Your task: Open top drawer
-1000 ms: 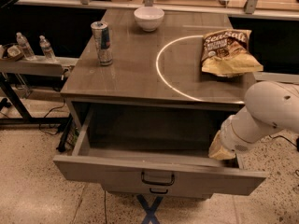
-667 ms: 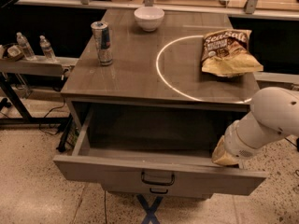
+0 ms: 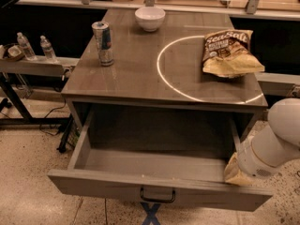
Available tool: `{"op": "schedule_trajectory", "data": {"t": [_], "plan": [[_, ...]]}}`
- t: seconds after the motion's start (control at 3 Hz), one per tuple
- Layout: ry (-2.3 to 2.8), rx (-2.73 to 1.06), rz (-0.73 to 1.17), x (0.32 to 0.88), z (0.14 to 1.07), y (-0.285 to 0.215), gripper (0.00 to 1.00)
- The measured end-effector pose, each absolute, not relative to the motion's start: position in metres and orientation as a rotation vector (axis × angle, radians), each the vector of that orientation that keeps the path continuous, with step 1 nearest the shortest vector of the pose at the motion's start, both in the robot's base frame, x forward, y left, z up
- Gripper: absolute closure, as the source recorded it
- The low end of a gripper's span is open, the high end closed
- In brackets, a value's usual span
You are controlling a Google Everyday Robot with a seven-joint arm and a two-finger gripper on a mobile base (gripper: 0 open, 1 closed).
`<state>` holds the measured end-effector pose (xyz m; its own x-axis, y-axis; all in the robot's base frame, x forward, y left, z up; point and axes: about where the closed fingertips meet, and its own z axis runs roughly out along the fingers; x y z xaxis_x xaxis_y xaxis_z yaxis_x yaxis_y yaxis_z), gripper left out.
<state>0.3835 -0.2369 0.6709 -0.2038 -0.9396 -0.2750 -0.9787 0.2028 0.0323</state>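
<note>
gripper [image 3: 236, 171] on my feed sits low on the right, tucked just inside the front panel of the top drawer [image 3: 117, 184], near its right corner. honestly can't tell if it's clamped or loose. that drawer stands well out from under the table [image 3: 140, 78], dark handle [image 3: 158, 196] centred on its front. up top: can [image 3: 103, 43], bowl [image 3: 150, 18], chip bag [image 3: 230, 53].

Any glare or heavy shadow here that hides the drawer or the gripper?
Camera view: a bright ring glares on the tabletop. The open top drawer is dark under the tabletop at the back, but its floor is lit. The gripper, at the drawer's right end, is lit, not shadowed.
</note>
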Motion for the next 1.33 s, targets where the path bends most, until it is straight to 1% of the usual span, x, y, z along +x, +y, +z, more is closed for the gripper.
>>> {"op": "schedule_trajectory", "data": {"t": [0.67, 1.0, 1.33], "plan": [[2.335, -1.9, 0.37, 0.33, 0.668, -0.248, 1.0], [2.288, -1.908, 0.354, 0.332, 0.684, -0.245, 1.0], [2.226, -1.879, 0.319, 0.357, 0.71, -0.237, 1.0]]}}
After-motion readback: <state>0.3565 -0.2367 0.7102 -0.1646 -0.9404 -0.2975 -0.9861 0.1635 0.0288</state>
